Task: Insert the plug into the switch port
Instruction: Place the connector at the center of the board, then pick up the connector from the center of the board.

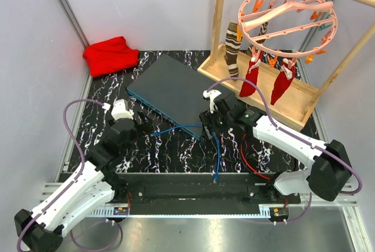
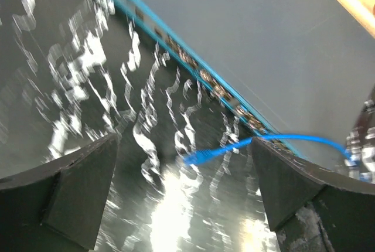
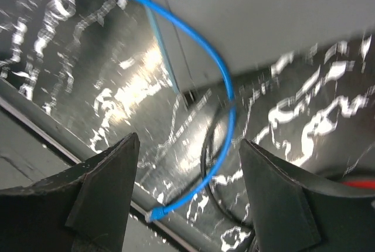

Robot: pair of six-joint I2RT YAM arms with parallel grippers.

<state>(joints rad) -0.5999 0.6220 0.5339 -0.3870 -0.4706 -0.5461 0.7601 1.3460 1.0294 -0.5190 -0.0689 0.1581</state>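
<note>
- left hand (image 2: 183,143): fingers spread wide, nothing held, low over the dark marbled surface (image 2: 70,76)
- plug (image 2: 194,157): blue, lies loose on the surface just ahead of the left hand; in the wrist view it sits between the two fingers, short of the sockets, not in any port
- switch (image 1: 173,88): flat dark grey box ahead of both hands; its teal socket edge faces the left hand, its near corner is right at the right hand
- blue cable (image 1: 176,128): runs from the plug along the switch front toward the right hand, arcs up, then drops back toward the arm bases
- right hand (image 3: 188,140): fingers well apart, gripping nothing; the cable loops across the gap beneath them, no contact visible
- second plug (image 3: 156,211): the cable's other end, below the right hand at the surface's near edge
- red cloth (image 1: 110,54): far beyond the left hand, back corner
- wooden rack (image 1: 258,85) with pink peg hanger (image 1: 287,23) and hanging socks: beyond the right hand, just behind the switch
</note>
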